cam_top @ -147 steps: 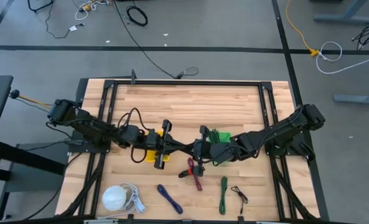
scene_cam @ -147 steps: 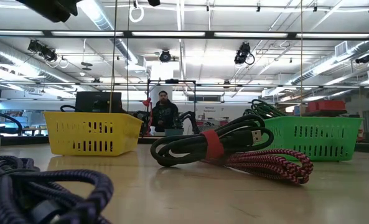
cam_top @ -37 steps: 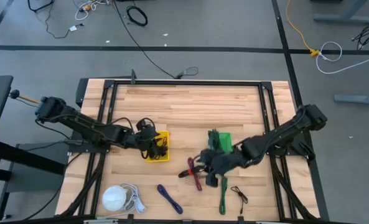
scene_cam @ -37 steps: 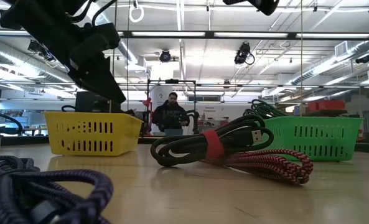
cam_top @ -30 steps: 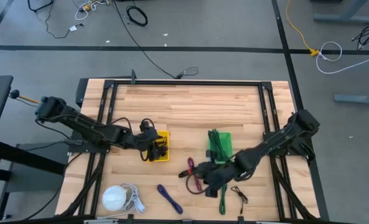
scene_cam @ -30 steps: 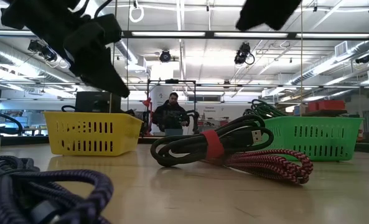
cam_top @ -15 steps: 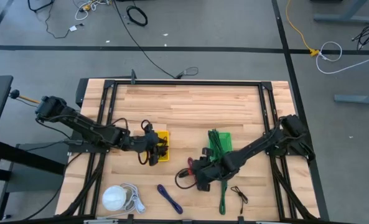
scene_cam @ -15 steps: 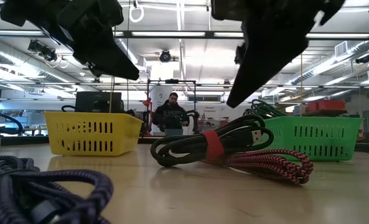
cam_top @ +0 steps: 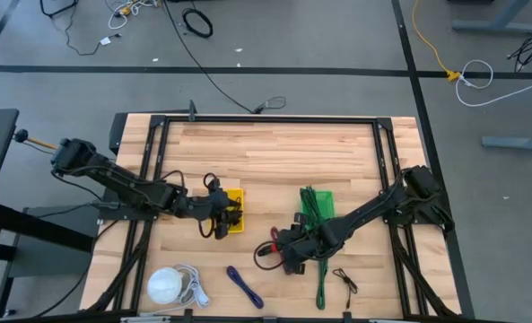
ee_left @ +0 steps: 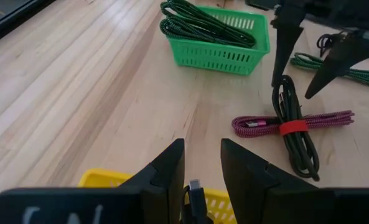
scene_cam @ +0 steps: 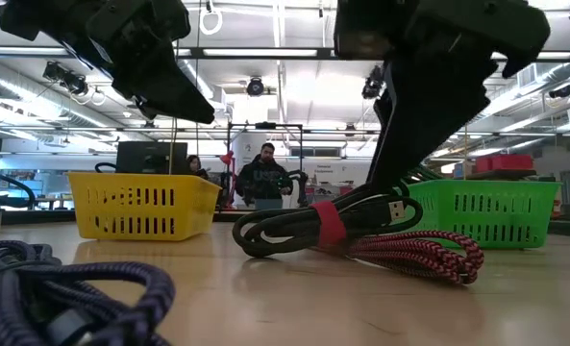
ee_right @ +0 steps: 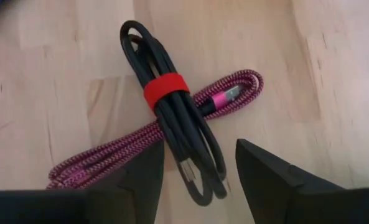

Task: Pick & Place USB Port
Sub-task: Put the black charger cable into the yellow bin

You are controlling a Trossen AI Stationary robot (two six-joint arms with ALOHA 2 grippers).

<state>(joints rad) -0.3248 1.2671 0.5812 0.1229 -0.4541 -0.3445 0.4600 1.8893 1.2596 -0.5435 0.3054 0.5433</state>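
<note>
While our right fingers hover spread wide and empty, the black cable bundle with its red strap lies directly between and just ahead of them, crossed over the magenta braided cable on the tabletop. We judge this the approach before a grasp; next we should descend, straddle the black bundle and close. Farther off, our left fingers stand partly apart above the yellow basket, a dark plug between them; whether they grip it we cannot tell. Beyond sits the green basket.
</note>
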